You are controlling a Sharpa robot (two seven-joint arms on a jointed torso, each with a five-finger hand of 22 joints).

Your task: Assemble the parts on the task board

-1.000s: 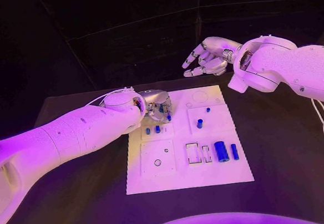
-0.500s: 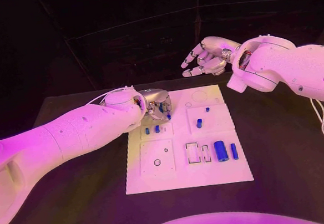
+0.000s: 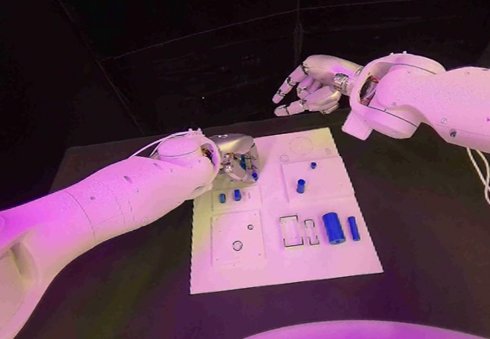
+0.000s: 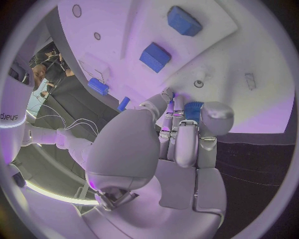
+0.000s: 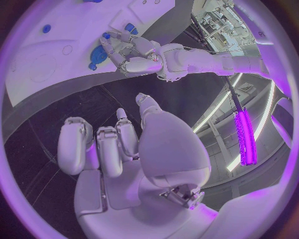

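Vs 0.5 s ago: no real shift. Left robot hand (image 3: 235,155) grips blue part (image 4: 193,108) over task board (image 3: 285,266); right robot hand (image 3: 311,86) empty, fingers apart.

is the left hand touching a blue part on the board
Touching. The left wrist view shows the left hand with its fingers closed round a blue part, just above the board.

The task board (image 3: 285,267) lies mid-table (image 3: 452,261). Left hand (image 3: 235,157) sits over its far-left corner, holding a part (image 4: 194,110); right hand (image 3: 311,87) hangs beyond the far edge — well apart. Two parts (image 3: 342,228) (side by side) lie near-right on the board.
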